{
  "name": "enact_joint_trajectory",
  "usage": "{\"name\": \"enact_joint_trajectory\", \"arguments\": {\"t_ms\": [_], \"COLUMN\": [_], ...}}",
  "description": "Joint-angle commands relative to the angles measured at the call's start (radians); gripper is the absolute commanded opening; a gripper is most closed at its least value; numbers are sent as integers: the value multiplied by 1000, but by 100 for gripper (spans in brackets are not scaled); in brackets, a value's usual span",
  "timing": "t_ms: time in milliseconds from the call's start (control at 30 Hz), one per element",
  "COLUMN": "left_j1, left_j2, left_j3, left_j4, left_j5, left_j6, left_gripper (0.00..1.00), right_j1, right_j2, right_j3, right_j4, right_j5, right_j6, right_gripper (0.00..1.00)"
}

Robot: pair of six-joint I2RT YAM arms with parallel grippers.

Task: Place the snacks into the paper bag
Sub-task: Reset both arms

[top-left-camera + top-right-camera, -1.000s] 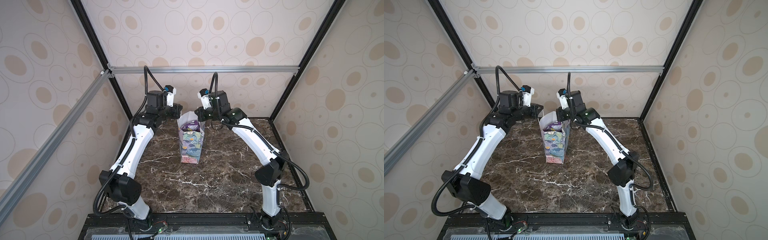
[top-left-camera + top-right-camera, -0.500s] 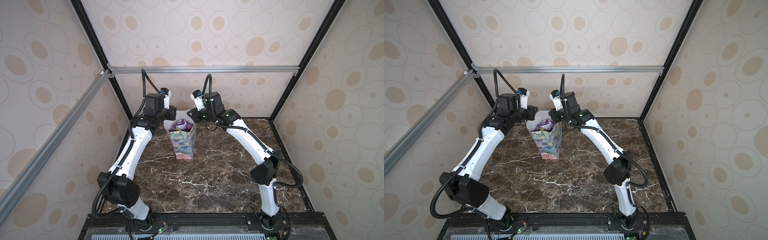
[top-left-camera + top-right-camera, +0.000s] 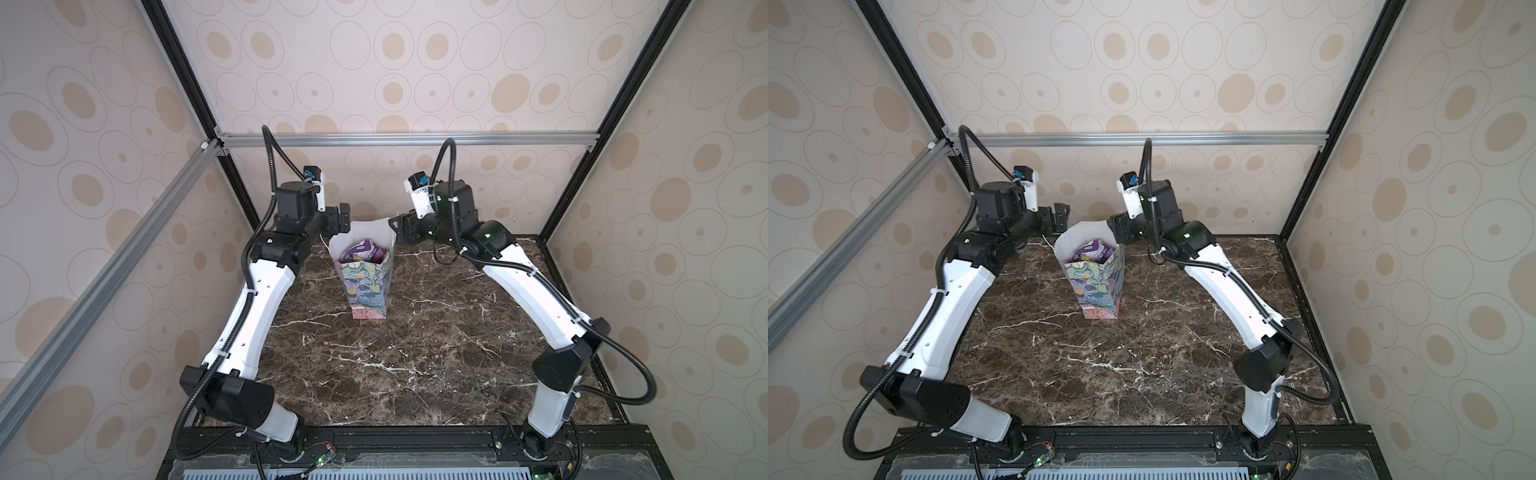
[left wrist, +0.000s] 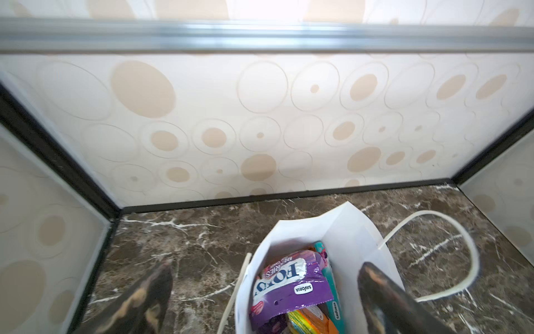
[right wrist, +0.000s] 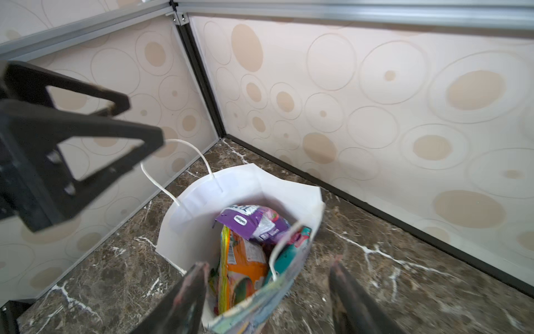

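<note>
The paper bag (image 3: pixel 368 291) stands upright on the marble table (image 3: pixel 415 353) in both top views, with the snacks (image 3: pixel 362 251) inside. The left gripper (image 3: pixel 343 216) and the right gripper (image 3: pixel 400 229) flank its rim.

Left wrist view: the jaws are spread wide and empty over the bag's mouth, with a purple pouch (image 4: pixel 289 286) below.

Right wrist view: the jaws are well apart and grip nothing, with the bag's printed wall between them and an orange pouch (image 5: pixel 245 266) beyond.

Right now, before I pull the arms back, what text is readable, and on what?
"FOX'S": purple pouch, inside the paper bag.
"BERRIES": same pouch, partly creased.
"SAVORIA": same pouch, small oval.
"Savoria": teal pouch edge.
Print on the orange pouch: too blurred.
Outside of the paper bag: none seen.
</note>
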Motion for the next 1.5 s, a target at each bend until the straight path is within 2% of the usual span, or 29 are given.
{"name": "enact_joint_trajectory", "arguments": {"t_ms": [0, 100, 267, 367, 500, 633, 733, 867, 933, 967, 1033, 1100, 1167, 1233, 1267, 1300, 1333, 1467], "left_j1": [17, 24, 46, 62, 69, 83, 101, 124, 129, 129, 135, 137, 148, 148, 150, 163, 167, 170], "left_j2": [-109, -187, -422, -525, -550, -473, -376, -246, -197, -167, -119, -84, -33, 66, 106, 82, 89, 88], "left_j3": [-24, -143, -598, -904, -1260, -1462, -1530, -1570, -1559, -1556, -1523, -1502, -1532, -1535, -1531, -1512, -1504, -1503], "left_j4": [35, 83, 378, 584, 919, 1157, 1268, 1432, 1493, 1538, 1547, 1571, 1703, 1785, 1833, 1746, 1749, 1745], "left_j5": [-151, -257, -447, -471, -467, -493, -434, -347, -268, -232, -185, -155, -105, -82, -99, -100, -99, -94], "left_j6": [31, 35, 19, 41, 68, 57, 110, 162, 179, 193, 193, 180, 159, 171, 169, 145, 139, 137], "left_gripper": [100, 100, 100, 100, 100, 100, 100, 100, 100, 100, 100, 100, 100, 100, 100, 100, 100, 100], "right_j1": [-52, -134, -297, -387, -432, -449, -467, -495, -498, -498, -501, -512, -519, -519, -515, -513, -515, -570], "right_j2": [-140, -283, -521, -635, -733, -704, -625, -473, -383, -362, -334, -318, -277, -200, -177, -201, -228, -210], "right_j3": [-149, -340, -699, -937, -1272, -1478, -1550, -1594, -1599, -1571, -1560, -1570, -1652, -1738, -1742, -1720, -1693, -1639], "right_j4": [69, 108, 133, 183, 392, 612, 756, 961, 1093, 1074, 1127, 1166, 1347, 1589, 1635, 1549, 1448, 1372], "right_j5": [101, 131, 254, 334, 441, 484, 502, 348, 324, 311, 279, 273, 243, 211, 210, 213, 208, 128], "right_j6": [9, 51, 59, 58, -3, -4, -20, -64, -91, -104, -158, -153, -159, -184, -198, -191, -175, -141], "right_gripper": [72, 73, 73, 74, 76, 77, 78, 79, 78, 78, 78, 78, 78, 82, 100, 100, 100, 99]}}
